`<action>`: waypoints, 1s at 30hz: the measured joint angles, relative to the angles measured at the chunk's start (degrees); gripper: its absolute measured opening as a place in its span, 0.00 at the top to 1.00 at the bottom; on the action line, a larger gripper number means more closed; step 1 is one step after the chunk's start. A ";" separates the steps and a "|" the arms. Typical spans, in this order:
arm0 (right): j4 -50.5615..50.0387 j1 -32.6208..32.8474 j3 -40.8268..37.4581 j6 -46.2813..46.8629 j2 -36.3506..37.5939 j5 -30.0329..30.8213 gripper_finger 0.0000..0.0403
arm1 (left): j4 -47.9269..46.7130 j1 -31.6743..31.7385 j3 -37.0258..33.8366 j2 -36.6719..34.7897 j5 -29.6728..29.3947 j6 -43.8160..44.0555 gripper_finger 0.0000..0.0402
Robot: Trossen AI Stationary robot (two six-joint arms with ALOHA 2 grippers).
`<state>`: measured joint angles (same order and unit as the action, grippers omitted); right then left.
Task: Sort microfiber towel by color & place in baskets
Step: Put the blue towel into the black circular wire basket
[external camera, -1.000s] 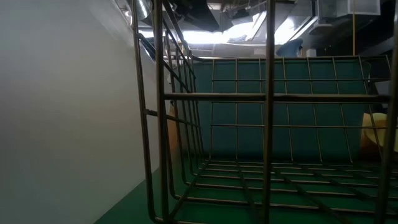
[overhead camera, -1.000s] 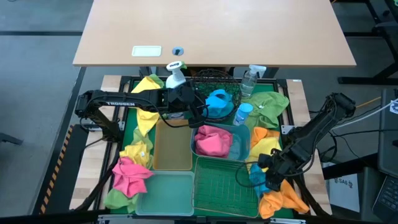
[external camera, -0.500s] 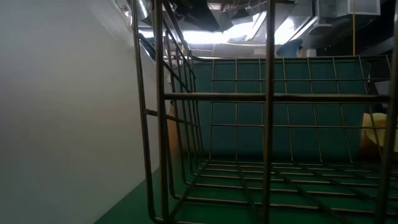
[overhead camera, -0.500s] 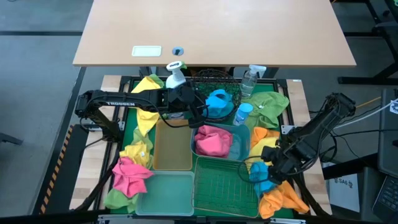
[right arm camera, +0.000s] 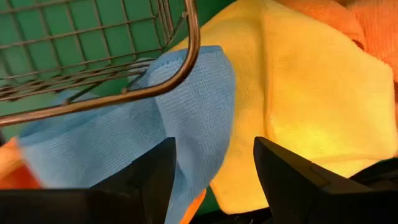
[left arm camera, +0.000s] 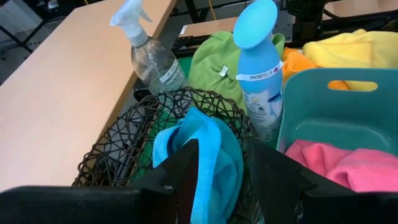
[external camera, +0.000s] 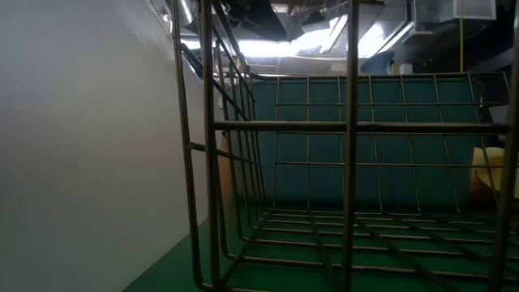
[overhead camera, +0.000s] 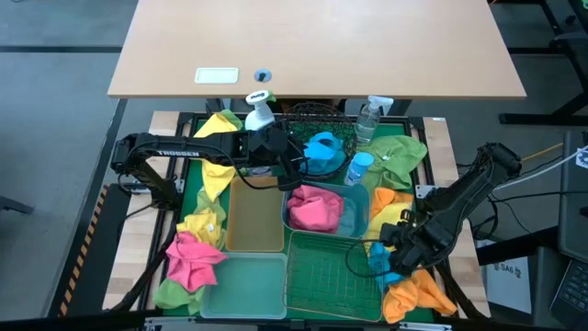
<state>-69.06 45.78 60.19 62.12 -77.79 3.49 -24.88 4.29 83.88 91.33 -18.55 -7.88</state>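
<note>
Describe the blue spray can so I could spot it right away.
Start at the round black wire basket at the table's far edge. Beside it, by the teal bin, stands the spray can: pale blue with a rounded cap, unlike the one clear trigger bottle nearby.

I'm looking at a robotics lab or workshop: grey floor (overhead camera: 55,138), a bare wooden desk (overhead camera: 317,46) behind the rig's green tabletop (overhead camera: 204,188), black metal stands (overhead camera: 560,28) at the side, exposed ceiling ducts (external camera: 438,16) and strip lighting (external camera: 324,39) overhead.
</note>
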 joint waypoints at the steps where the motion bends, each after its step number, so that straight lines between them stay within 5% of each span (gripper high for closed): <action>1: 0.00 0.00 -0.01 -0.39 -0.77 -0.01 0.46 | 0.00 0.00 0.00 0.00 0.00 0.00 0.66; 12: 0.50 -0.04 -0.03 -2.59 -6.46 -0.04 0.48 | 0.00 0.00 0.00 0.00 -0.01 0.00 0.66; 16: 0.51 -0.04 -0.03 -2.61 -6.43 -0.33 0.59 | 0.00 0.00 0.00 0.00 -0.02 0.00 0.66; 24: 0.39 -0.04 -0.03 -6.53 -6.20 -1.55 0.97 | 0.00 0.00 0.00 0.00 -0.01 -0.02 0.66; 30: -1.06 -0.07 0.37 -7.18 -4.11 -1.55 0.92 | -0.01 0.00 0.00 -0.07 -0.02 -0.02 0.66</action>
<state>-70.11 45.71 60.56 54.94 -81.91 1.93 -24.89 4.29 83.88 91.26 -18.57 -7.90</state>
